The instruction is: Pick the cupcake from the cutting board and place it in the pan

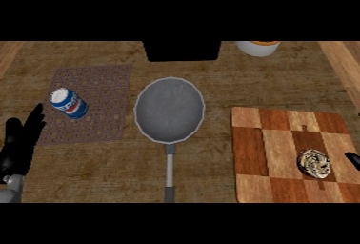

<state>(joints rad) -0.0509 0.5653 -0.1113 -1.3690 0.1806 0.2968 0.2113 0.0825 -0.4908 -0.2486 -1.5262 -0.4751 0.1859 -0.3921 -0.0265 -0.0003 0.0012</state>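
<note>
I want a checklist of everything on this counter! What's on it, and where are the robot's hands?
Surface: wooden counter, with a brown mat at left.
Job's things: cupcake on the cutting board at right; pan in the middle, nothing in it, handle pointing toward the robot.
Clutter: blue and white can lying on the mat; white cup at the far edge.
Robot hands: left robot hand open, resting at the left edge, fingers up. Right robot hand only a tip at the right edge, near the cupcake; fingers can't be judged.
Cables: nothing seen.
Surroundings: dark box at the far edge.
</note>
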